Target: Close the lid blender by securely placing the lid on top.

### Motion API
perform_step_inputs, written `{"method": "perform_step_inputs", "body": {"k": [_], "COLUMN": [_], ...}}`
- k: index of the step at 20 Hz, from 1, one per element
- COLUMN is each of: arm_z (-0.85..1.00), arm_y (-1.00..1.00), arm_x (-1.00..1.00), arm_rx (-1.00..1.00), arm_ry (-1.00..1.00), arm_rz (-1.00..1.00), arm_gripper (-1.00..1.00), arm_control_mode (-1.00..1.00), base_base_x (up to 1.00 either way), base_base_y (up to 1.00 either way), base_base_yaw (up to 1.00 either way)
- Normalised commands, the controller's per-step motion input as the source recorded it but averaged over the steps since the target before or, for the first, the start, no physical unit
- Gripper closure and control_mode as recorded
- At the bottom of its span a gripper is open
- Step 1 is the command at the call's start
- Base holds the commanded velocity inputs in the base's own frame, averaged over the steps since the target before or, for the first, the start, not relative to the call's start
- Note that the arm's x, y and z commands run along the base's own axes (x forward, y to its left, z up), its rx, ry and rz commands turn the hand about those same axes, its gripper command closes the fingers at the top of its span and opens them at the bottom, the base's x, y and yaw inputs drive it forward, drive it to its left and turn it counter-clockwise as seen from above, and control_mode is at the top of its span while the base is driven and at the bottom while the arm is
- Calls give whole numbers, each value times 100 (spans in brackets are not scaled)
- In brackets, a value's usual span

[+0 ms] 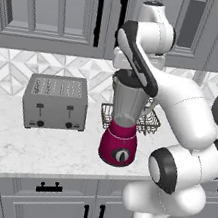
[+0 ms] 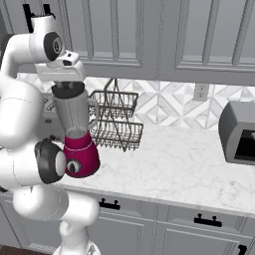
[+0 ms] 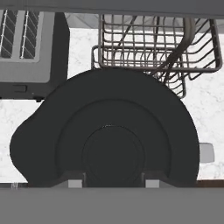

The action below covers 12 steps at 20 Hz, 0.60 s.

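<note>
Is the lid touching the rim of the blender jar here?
Touching. In the right base view the lid sits flush on the blender jar's top, with no gap between them.

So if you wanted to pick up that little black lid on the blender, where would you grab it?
Probably by the raised round knob at the centre of the lid, from straight above. The lid is low and flat and sits on the rim of the blender jar, so its edge offers little to pinch. The gripper already hangs directly over that knob, its fingertips on either side.
</note>
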Motion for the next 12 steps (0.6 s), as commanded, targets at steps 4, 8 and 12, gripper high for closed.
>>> {"method": "perform_step_inputs", "body": {"k": [4,8,12], "arm_z": [-37,-36,-2], "arm_y": [-4,-9,-4], "arm_x": [0,9,5], "arm_rx": [2,4,2], "arm_ry": [-6,0,8], "arm_rz": [0,0,0], "arm_gripper": [100,100,100], "arm_control_mode": [-100,-100,-100], "base_base_x": [0,0,0], "base_base_y": [0,0,0], "base_base_yaw": [0,0,0]}}
